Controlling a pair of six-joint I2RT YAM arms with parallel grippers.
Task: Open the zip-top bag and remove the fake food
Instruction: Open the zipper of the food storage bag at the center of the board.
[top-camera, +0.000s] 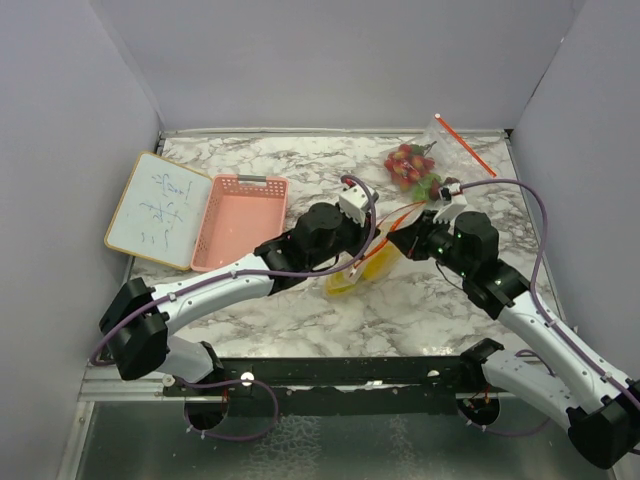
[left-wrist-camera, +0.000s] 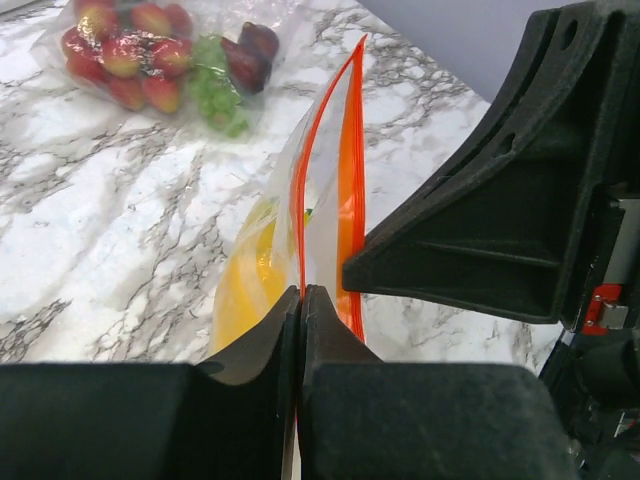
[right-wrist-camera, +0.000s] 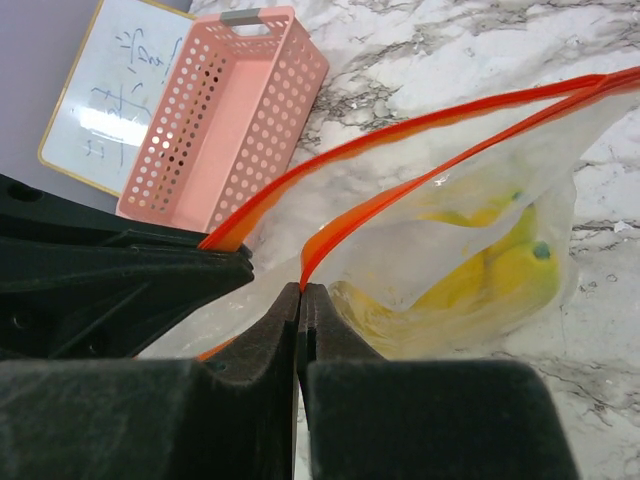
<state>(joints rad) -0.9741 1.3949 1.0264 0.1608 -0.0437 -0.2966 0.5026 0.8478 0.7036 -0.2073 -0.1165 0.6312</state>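
Note:
The zip-top bag (top-camera: 360, 270), clear with an orange zip strip, is held up off the marble table between both arms. Yellow fake food (right-wrist-camera: 500, 265) shaped like bananas lies inside it. My left gripper (left-wrist-camera: 302, 292) is shut on one orange lip (left-wrist-camera: 296, 200) of the mouth. My right gripper (right-wrist-camera: 301, 288) is shut on the other lip (right-wrist-camera: 420, 190). The two lips stand a little apart, so the mouth is partly parted. The right gripper's fingers (left-wrist-camera: 480, 230) show close beside the bag in the left wrist view.
A second clear bag (top-camera: 415, 165) holding red strawberries, green and dark purple pieces lies at the back right. A pink slotted basket (top-camera: 238, 220) and a small whiteboard (top-camera: 155, 208) lie at the back left. Grey walls enclose the table.

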